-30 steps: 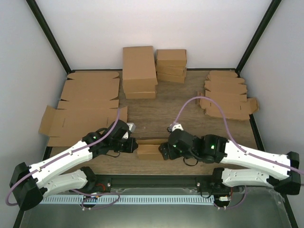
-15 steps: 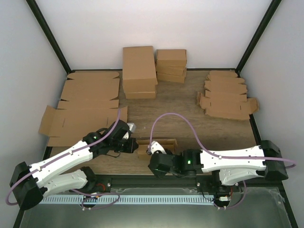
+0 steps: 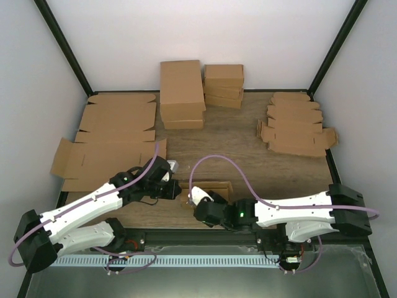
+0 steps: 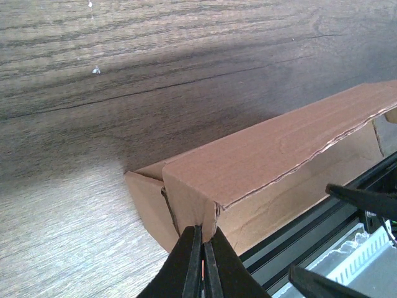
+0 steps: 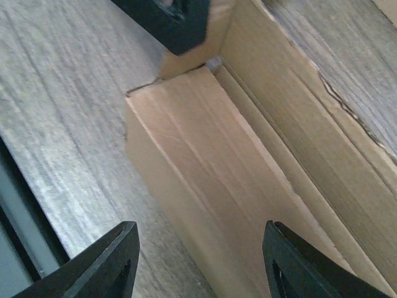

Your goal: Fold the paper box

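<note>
The paper box (image 3: 214, 186) lies near the table's front edge, a shallow brown oblong with its walls partly raised. My left gripper (image 3: 174, 189) is shut on the upright flap at the box's left end; in the left wrist view its fingertips (image 4: 203, 231) pinch that corner of the box (image 4: 279, 146). My right gripper (image 3: 197, 200) is open at the box's near side. In the right wrist view the right gripper (image 5: 198, 231) straddles the near wall of the box (image 5: 205, 155), its fingers apart from the cardboard. A black finger (image 5: 173, 18) of the left gripper shows at the top.
Two stacks of bigger brown boxes (image 3: 182, 93) (image 3: 223, 84) stand at the back. Large flat cardboard sheets (image 3: 115, 133) cover the left side. A pile of small flat die-cut pieces (image 3: 294, 127) lies at the back right. The black front rail (image 3: 205, 234) runs just in front of my right wrist.
My right arm has swung from the box's right end round to its near side, and its jaws have narrowed. The left gripper has kept its hold without moving.
</note>
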You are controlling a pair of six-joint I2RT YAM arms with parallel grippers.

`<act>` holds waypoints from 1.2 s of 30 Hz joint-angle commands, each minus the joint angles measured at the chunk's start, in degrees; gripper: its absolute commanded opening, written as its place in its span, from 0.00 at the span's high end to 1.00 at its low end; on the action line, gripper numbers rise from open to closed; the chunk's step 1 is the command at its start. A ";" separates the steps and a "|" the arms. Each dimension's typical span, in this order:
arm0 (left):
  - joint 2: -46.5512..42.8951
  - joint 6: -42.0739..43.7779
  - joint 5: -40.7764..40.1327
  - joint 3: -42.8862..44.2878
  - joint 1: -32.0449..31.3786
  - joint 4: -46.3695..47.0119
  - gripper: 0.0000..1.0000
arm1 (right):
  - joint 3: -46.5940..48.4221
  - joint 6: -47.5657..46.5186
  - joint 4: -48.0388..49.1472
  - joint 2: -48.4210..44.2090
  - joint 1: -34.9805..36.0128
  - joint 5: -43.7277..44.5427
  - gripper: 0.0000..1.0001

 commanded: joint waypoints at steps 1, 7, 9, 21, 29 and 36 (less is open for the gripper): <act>0.97 -0.20 0.17 1.23 -0.46 -2.23 0.96 | -1.98 -4.24 7.25 -1.62 -1.05 5.40 0.44; 1.58 -0.22 0.00 1.74 -0.59 -2.22 0.96 | -4.53 -7.93 12.19 -0.93 -2.77 1.34 0.46; 1.60 -0.22 -0.01 1.79 -0.69 -2.23 0.96 | -4.71 -7.57 12.67 -0.29 -3.74 1.39 0.50; 1.69 -0.74 -0.18 2.33 -1.12 -2.62 0.96 | -4.22 -7.50 15.50 3.44 -5.85 0.29 0.60; 1.45 -3.28 0.43 2.21 -2.22 -1.95 0.96 | -3.76 -6.11 15.88 5.04 -6.00 0.06 0.63; 0.32 -5.34 -0.23 0.78 -3.30 -1.79 0.96 | -3.63 -4.90 15.97 6.04 -6.18 0.14 0.66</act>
